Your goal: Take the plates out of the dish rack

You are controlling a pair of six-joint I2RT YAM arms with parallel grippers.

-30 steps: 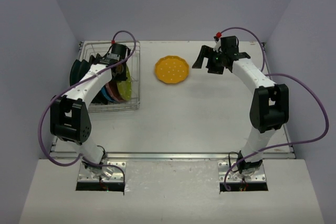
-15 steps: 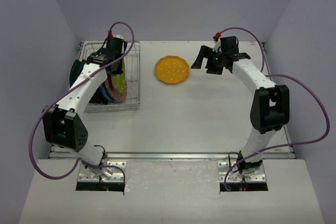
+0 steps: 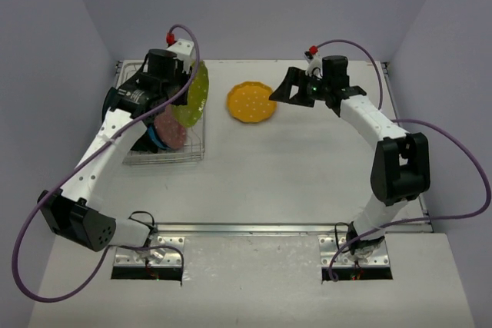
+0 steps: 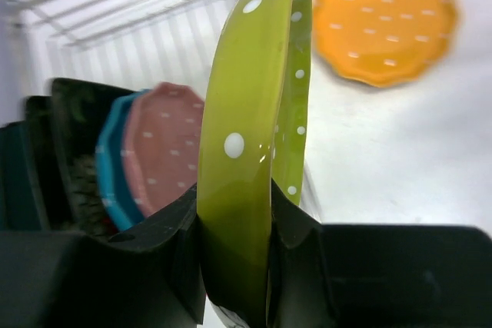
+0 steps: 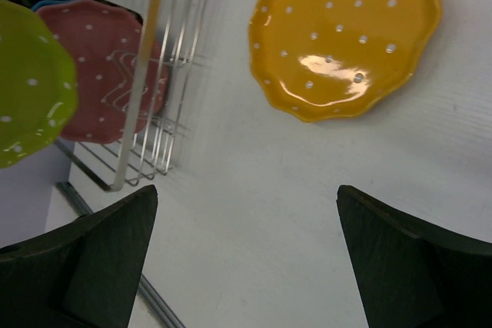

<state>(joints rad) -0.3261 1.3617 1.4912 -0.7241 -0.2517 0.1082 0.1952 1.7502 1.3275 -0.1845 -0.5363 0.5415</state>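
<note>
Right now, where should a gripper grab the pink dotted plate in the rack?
Probably its upper rim, coming down from above: the pink plate stands on edge in the dish rack, the blue plate close behind it, leaving the top edge free.

No writing, label, brand or number can be read on the plates (image 3: 251, 102) or dish rack (image 3: 178, 153)

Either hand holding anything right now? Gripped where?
Left hand pinches the yellow-green plate by its rim, with the plate standing on edge between the fingers. Right hand is open and empty.
</note>
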